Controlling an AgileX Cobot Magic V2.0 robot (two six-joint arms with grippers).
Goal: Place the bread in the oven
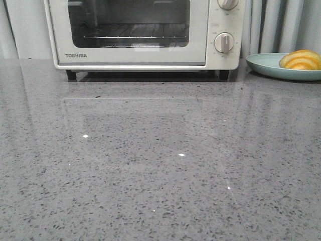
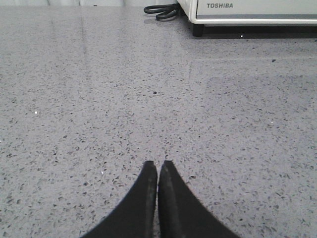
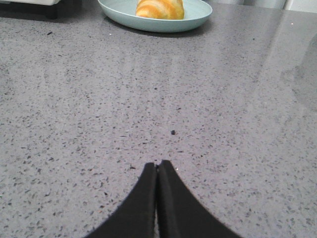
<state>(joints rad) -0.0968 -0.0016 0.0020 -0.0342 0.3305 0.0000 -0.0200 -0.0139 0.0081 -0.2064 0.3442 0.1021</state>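
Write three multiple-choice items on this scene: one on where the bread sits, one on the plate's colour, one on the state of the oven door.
1. Where is the bread?
A. on the oven's wire rack
B. on the plate, to the oven's right
C. between the right gripper's fingers

2. What colour is the plate?
A. pale blue-green
B. red
C. black

3. How is the door of the oven?
A. dropped fully open
B. removed
C. shut

Answers:
1 B, the front view shows the roll lying on the plate beside the oven.
2 A, its rim reads pale blue-green in both views.
3 C, the glass door stands upright against the oven's front.
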